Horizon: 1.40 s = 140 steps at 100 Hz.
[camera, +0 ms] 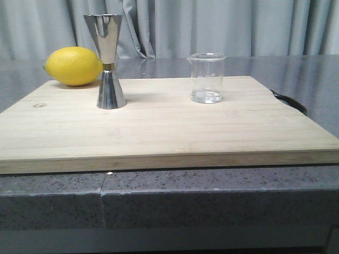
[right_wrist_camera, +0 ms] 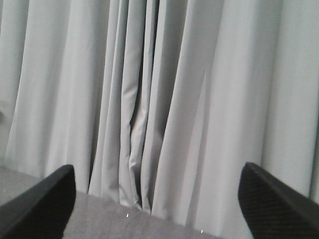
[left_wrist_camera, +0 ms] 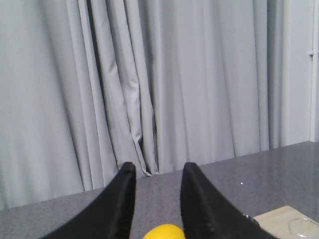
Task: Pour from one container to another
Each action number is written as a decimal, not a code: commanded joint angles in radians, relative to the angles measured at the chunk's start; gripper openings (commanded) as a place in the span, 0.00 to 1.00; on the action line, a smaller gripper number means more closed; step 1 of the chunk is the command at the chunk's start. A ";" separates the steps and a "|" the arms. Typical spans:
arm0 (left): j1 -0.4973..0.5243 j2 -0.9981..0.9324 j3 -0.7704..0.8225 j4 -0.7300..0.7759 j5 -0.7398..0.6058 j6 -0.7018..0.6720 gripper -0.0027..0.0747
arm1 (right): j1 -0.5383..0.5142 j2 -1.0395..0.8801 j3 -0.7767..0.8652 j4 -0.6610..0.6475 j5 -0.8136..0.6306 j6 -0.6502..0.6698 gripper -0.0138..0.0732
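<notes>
A small clear glass beaker [camera: 207, 77] stands upright on the wooden cutting board [camera: 159, 132], right of centre, with a little clear liquid at its bottom. The shiny steel hourglass jigger [camera: 107, 61] stands upright on the board's left part. Neither gripper shows in the front view. My left gripper [left_wrist_camera: 157, 172] is open with nothing between its black fingers, facing the curtain; the beaker's rim [left_wrist_camera: 304, 226] peeks in at the corner of its view. My right gripper [right_wrist_camera: 157, 174] is wide open and empty, also facing the curtain.
A yellow lemon [camera: 74, 65] lies behind the jigger at the board's back left, also seen as the lemon [left_wrist_camera: 164, 232] between the left fingers. A dark handle [camera: 290, 100] sticks out past the board's right edge. Grey curtains [camera: 212, 26] hang behind the grey counter [camera: 212, 206].
</notes>
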 commanded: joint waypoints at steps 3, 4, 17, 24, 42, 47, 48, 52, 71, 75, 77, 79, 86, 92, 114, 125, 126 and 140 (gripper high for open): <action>0.004 -0.033 -0.030 -0.001 -0.007 -0.010 0.15 | -0.005 -0.097 -0.026 -0.007 -0.013 -0.094 0.84; 0.004 -0.039 -0.030 -0.001 -0.003 -0.010 0.15 | -0.005 -0.109 -0.026 -0.005 0.000 -0.108 0.83; 0.004 -0.095 -0.030 -0.001 0.087 -0.010 0.04 | -0.007 -0.210 -0.026 0.019 0.143 -0.170 0.64; 0.004 -0.129 -0.030 -0.001 0.148 -0.010 0.01 | -0.012 -0.265 -0.026 0.019 0.233 -0.172 0.47; 0.004 -0.227 -0.030 -0.001 0.274 -0.010 0.01 | -0.066 -0.390 -0.026 -0.072 0.443 -0.172 0.09; 0.004 -0.250 -0.030 -0.001 0.299 -0.010 0.01 | -0.090 -0.415 -0.026 -0.137 0.489 -0.172 0.10; 0.004 -0.255 -0.030 -0.001 0.303 -0.010 0.01 | -0.098 -0.419 -0.026 -0.145 0.502 -0.172 0.10; 0.004 -0.268 -0.027 -0.001 0.323 -0.008 0.01 | -0.121 -0.435 -0.026 -0.192 0.528 -0.172 0.10; 0.004 -0.290 0.041 -0.003 0.338 0.014 0.01 | -0.212 -0.482 -0.024 -0.203 0.615 -0.125 0.10; 0.004 -0.290 0.066 -0.005 0.336 0.014 0.01 | -0.219 -0.491 -0.022 -0.203 0.628 -0.097 0.10; 0.004 -0.290 0.074 -0.007 0.335 0.014 0.01 | -0.225 -0.496 -0.020 -0.203 0.636 -0.088 0.10; 0.004 -0.290 0.086 -0.007 0.334 0.014 0.01 | -0.227 -0.500 -0.014 -0.203 0.640 -0.083 0.10; 0.004 -0.290 0.126 -0.007 0.320 0.014 0.01 | -0.227 -0.515 0.014 -0.203 0.642 -0.081 0.10; 0.004 -0.290 0.157 -0.007 0.311 0.014 0.01 | -0.227 -0.527 0.051 -0.203 0.642 -0.081 0.10; 0.004 -0.290 0.231 -0.005 0.311 0.014 0.01 | -0.227 -0.597 0.199 -0.203 0.606 -0.035 0.10; 0.004 -0.290 0.263 0.009 0.262 0.014 0.01 | -0.227 -0.628 0.267 -0.202 0.553 0.060 0.10; 0.004 -0.290 0.265 0.014 0.249 0.014 0.01 | -0.227 -0.631 0.271 -0.202 0.548 0.067 0.10; 0.004 -0.290 0.311 0.062 0.164 0.014 0.01 | -0.227 -0.642 0.360 -0.167 0.482 0.096 0.10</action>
